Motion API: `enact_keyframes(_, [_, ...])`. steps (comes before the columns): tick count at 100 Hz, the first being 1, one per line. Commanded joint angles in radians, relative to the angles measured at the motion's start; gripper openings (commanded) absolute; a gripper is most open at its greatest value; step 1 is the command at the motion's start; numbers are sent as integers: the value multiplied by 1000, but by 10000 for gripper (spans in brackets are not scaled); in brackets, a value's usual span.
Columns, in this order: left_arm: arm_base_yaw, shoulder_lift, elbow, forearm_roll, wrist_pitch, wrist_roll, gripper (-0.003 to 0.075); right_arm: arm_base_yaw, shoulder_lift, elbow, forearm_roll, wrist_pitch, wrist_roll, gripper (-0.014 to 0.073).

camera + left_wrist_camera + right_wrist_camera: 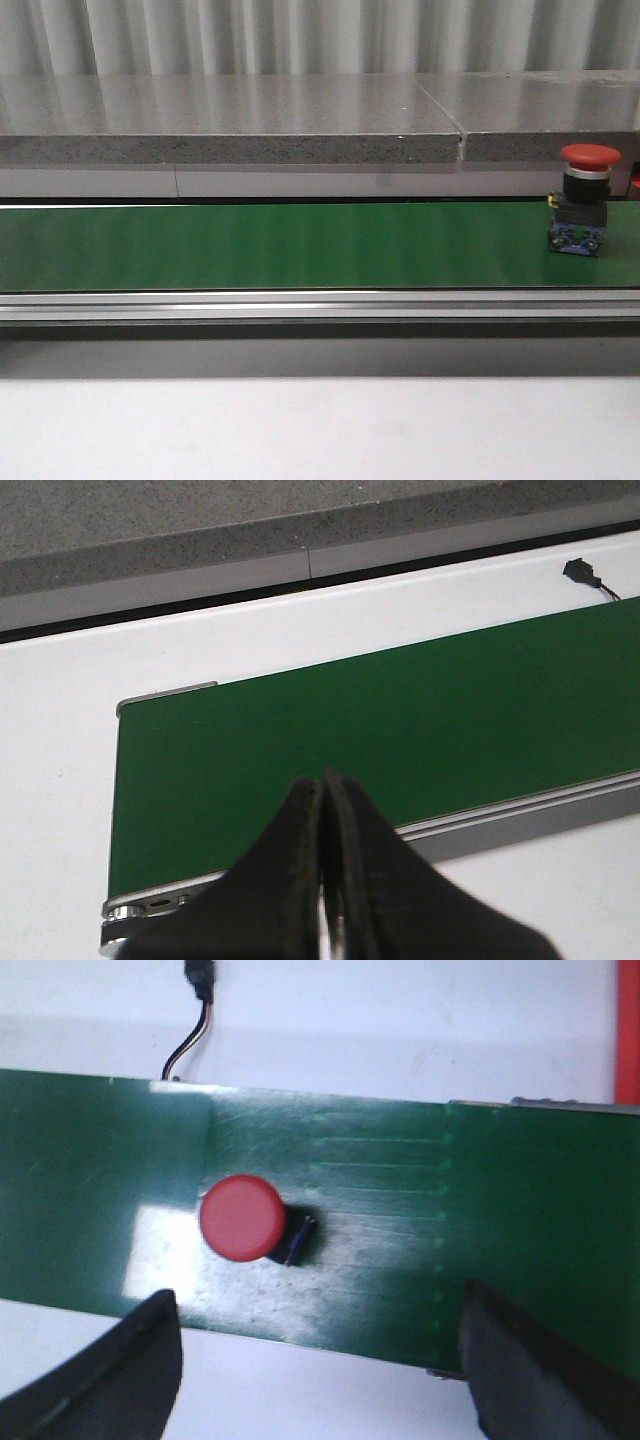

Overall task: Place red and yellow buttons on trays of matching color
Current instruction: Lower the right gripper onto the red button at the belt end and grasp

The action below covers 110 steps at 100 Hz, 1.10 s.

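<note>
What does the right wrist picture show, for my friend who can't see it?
A red button stands on a green belt, seen from above. The right gripper hangs open over it, its two dark fingers spread wide, not touching the button. A black cable lies on the white table past the belt.

The front view sits low and looks level across the green conveyor belt (280, 245), toward a grey stone ledge (230, 135) behind. The left wrist view looks obliquely down on the belt's end, its rounded corner at lower left of frame. The right wrist view looks almost straight down, close, on the red button (243, 1217), which also stands at the front view's right edge.
</note>
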Motion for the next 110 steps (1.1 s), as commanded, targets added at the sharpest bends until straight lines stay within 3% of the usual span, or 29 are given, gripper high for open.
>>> enact_keyframes(1, [-6, 0, -27, -9, -67, -1, -20, 0, 21, -50, 67, 15, -67, 570])
enact_keyframes(34, [-6, 0, -27, -9, -67, -1, -20, 1, 215, -172, 77, 130, -109, 570])
enact_keyframes(72, [-6, 0, -27, -9, -67, -1, -20, 1, 362, -179, 42, 118, -123, 566])
enact_keyframes(81, [-6, 0, -27, -9, -67, -1, -20, 1, 371, -179, 37, 115, -123, 487])
enact_keyframes(98, [-6, 0, -27, -9, -67, -1, -20, -1, 370, -179, 35, 104, -123, 246])
enact_keyframes(110, [-6, 0, -27, -9, -67, -1, -20, -1, 368, -179, 35, 98, -123, 192])
